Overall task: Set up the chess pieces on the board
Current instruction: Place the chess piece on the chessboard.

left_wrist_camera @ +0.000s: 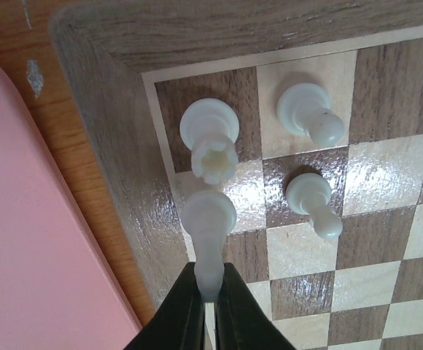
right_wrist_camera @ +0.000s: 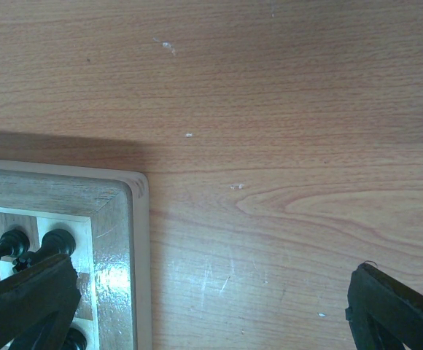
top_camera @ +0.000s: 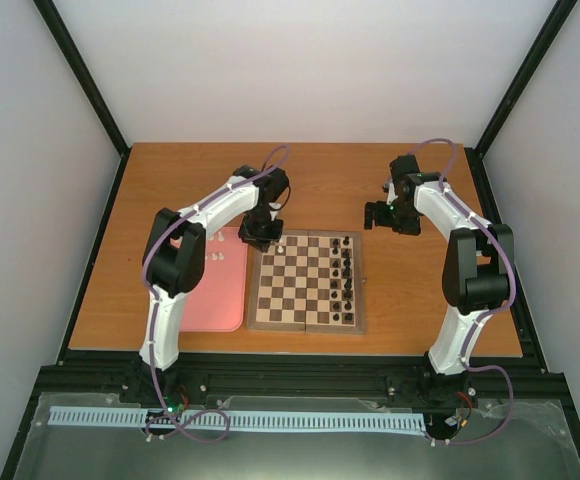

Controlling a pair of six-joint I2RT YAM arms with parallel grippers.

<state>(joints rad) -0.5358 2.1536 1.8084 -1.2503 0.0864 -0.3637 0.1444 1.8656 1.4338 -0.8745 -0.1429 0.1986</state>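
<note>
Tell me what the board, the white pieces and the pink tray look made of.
The board: varnished wood, by its grain and glossy glare. The white pieces: probably moulded plastic, slightly translucent cream. The pink tray: likely matte plastic, uniform and grainless.

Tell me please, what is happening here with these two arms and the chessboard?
The left gripper is shut on the top of a white piece, its base over a light edge square near the corner of the board; whether it touches, I cannot tell. Beside it, three white pieces already stand. The black pieces line the opposite side. A few more white pieces wait on the pink tray. The right gripper is open and empty over the table.
</note>
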